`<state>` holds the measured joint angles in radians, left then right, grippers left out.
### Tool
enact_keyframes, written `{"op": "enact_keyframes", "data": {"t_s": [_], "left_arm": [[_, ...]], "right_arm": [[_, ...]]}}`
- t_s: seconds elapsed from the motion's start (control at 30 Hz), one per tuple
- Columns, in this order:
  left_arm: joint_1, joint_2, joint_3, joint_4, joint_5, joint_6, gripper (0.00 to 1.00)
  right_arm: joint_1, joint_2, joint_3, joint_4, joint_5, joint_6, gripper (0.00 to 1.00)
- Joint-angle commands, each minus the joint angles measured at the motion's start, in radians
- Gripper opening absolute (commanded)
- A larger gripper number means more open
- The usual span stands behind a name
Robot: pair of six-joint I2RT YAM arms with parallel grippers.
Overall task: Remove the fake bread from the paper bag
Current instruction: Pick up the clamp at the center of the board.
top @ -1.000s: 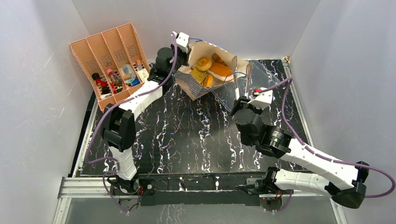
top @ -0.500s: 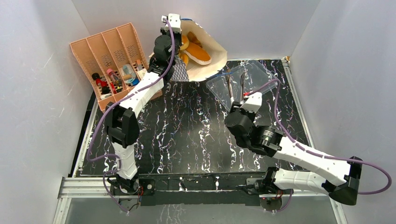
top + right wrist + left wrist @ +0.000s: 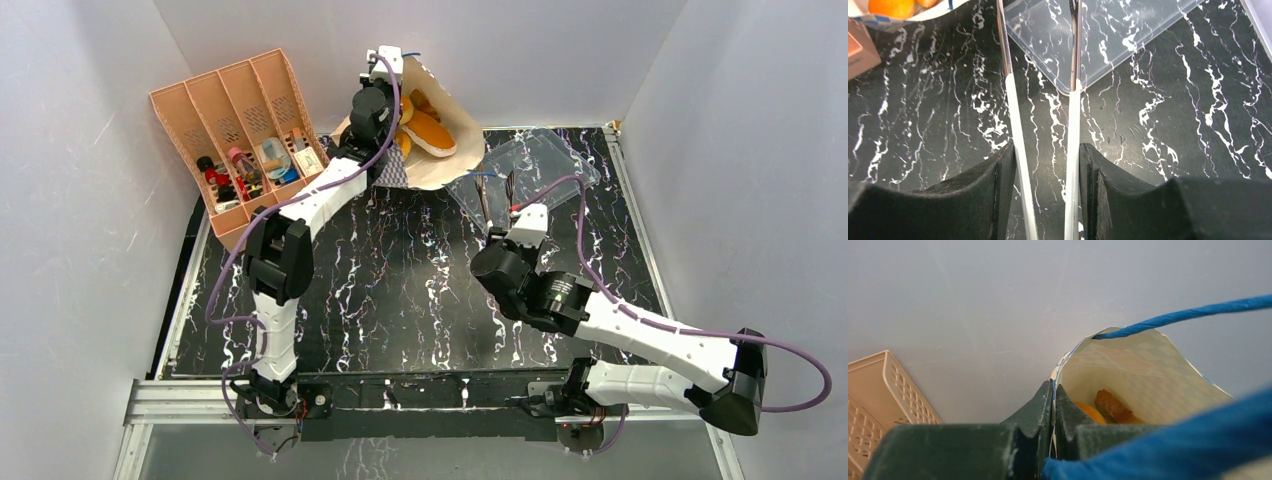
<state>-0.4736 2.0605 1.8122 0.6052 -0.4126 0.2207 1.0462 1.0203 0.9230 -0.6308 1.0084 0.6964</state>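
The paper bag (image 3: 455,150) is lifted at the back of the table and tilted, its cream inside facing the camera. My left gripper (image 3: 386,62) is shut on its rim (image 3: 1053,387); a blue cord handle (image 3: 1188,315) crosses the left wrist view. Fake bread lies inside the bag: an orange-topped loaf (image 3: 432,130) and a brown toast slice (image 3: 1113,407) beside an orange piece (image 3: 1088,411). My right gripper (image 3: 1045,147) is shut on metal tongs (image 3: 1074,110), whose tips (image 3: 497,188) stand outside the bag, at the clear tray's edge.
A clear plastic tray (image 3: 545,160) lies right of the bag on the black marbled table (image 3: 400,280). An orange slotted organiser (image 3: 235,120) with small items stands at the back left. Grey walls close in the back and both sides.
The left gripper has lifted the bag off the table and tilted its open mouth towards the camera. The right arm has lowered the tongs.
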Motion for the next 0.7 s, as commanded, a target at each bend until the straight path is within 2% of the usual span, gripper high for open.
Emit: {"op": "enact_keyframes", "data": {"t_s": [0.0,0.23,0.67], "left_arm": [[-0.003,-0.014,0.058,0.160,-0.025,0.005,0.00],[-0.004,0.010,0.088,0.166,-0.046,0.005,0.00],[-0.005,-0.008,0.017,0.213,-0.044,0.035,0.00]], "right_arm": [[0.005,-0.026,-0.046,-0.018,0.000,0.072,0.22],[0.006,-0.057,-0.136,-0.048,-0.027,0.127,0.22],[0.008,-0.109,-0.144,-0.154,-0.037,0.206,0.22]]}}
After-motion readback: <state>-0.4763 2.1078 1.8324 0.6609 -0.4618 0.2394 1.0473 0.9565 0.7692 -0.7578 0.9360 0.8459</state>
